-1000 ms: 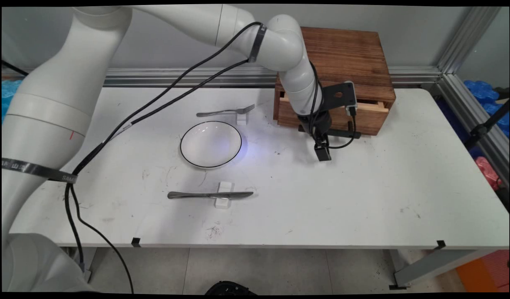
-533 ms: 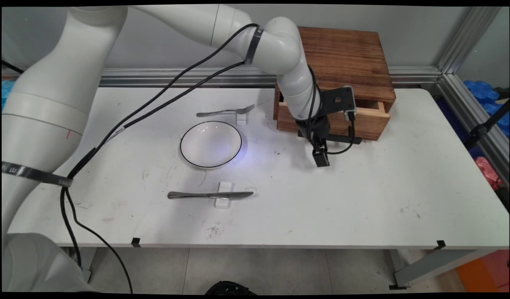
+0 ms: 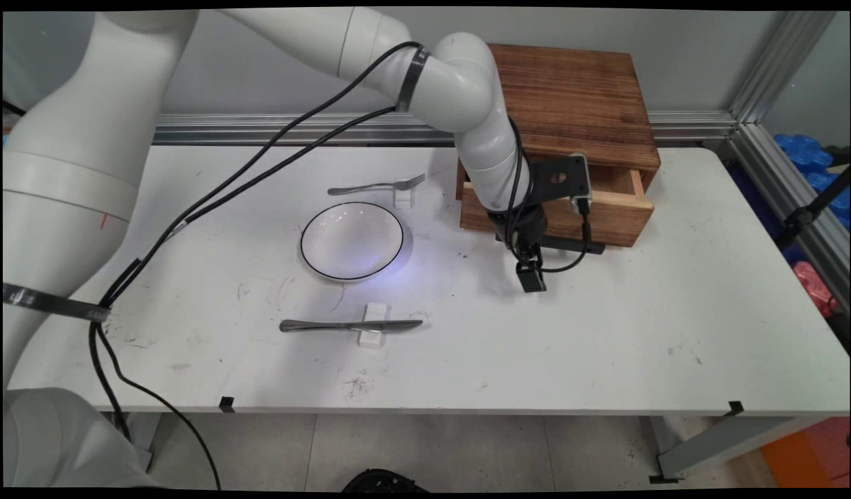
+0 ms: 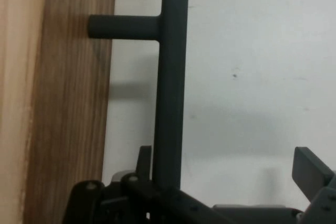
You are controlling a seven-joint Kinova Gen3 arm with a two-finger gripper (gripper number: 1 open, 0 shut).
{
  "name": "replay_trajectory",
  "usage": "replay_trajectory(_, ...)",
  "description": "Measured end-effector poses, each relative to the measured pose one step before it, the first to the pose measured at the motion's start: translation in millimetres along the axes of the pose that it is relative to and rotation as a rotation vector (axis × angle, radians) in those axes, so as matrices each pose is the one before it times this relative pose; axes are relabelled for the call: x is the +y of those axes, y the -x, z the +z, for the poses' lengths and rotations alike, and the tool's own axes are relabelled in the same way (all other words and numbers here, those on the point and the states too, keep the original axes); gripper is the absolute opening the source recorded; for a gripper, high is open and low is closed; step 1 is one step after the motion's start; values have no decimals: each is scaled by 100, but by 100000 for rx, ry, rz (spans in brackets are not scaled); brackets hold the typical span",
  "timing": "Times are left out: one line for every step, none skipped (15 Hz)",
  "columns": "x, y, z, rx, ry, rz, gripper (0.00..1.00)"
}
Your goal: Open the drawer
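A wooden box [image 3: 571, 97] stands at the table's back, its drawer [image 3: 612, 208] partly pulled out. My gripper [image 3: 533, 267] is at the drawer's black bar handle [image 3: 578, 244]. In the hand view the handle [image 4: 169, 77] runs upright between the fingers of my open gripper [image 4: 228, 166]. One fingertip [image 4: 144, 157] sits in the gap between the bar and the wooden drawer front [image 4: 63, 103], close against the bar. The other fingertip [image 4: 312, 174] stands well clear of the bar.
A white plate with a black rim [image 3: 351, 240] lies left of the box. Behind it a fork [image 3: 377, 186] leans on a small white rest [image 3: 403, 197]. A knife [image 3: 349, 325] lies across another white rest [image 3: 371, 337] nearer the front edge.
The drawer has slid out of the box toward the table's near side. My gripper moved with the handle, toward the front and a little left.
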Motion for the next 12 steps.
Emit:
replay_trajectory(253,2,-122,44,142,185,100)
replay_trajectory(163,1,-82,38,87,166,100)
replay_trajectory(242,-13,-125,94,93,217,100)
replay_trajectory(157,-9,-76,35,60,151,100)
replay_trajectory(235,-7,-106,35,95,200,100)
replay_trajectory(253,-16,-119,69,93,230,100)
replay_trajectory(251,-24,-122,80,89,294,100)
replay_trajectory(207,-45,-96,119,71,233,100)
replay_trajectory(137,-37,-59,58,54,194,100)
replay_trajectory(203,-43,-100,87,61,175,100)
replay_trajectory(139,-33,-57,68,58,141,100)
replay_trajectory(248,-46,-107,81,118,174,100)
